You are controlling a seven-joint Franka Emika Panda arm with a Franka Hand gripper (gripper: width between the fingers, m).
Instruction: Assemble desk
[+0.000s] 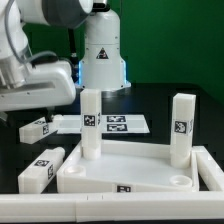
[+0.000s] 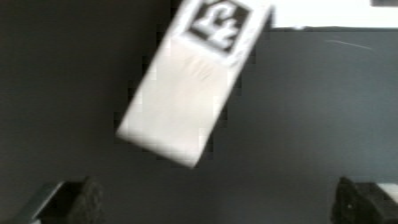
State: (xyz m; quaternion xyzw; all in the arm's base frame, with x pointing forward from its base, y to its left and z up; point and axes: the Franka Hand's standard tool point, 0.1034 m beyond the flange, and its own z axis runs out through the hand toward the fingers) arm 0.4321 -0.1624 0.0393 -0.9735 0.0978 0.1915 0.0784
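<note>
The white desk tabletop (image 1: 120, 168) lies flat near the front. Two legs stand upright in its corner sockets, one at the back left (image 1: 90, 122) and one at the back right (image 1: 182, 126). Two loose legs lie on the black table at the exterior view's left, one further back (image 1: 35, 128) and one nearer (image 1: 40, 170). The arm's white hand (image 1: 40, 82) hovers above them. In the wrist view a loose leg (image 2: 187, 88) with a tag at one end lies slanted on the table. My gripper (image 2: 217, 205) is open above it, fingertips (image 2: 71, 202) wide apart, nothing between them.
The marker board (image 1: 112, 123) lies behind the tabletop. The robot base (image 1: 105, 50) stands at the back. A long white rail (image 1: 100, 207) runs along the front edge, with a raised white side wall (image 1: 208, 168) at the exterior view's right.
</note>
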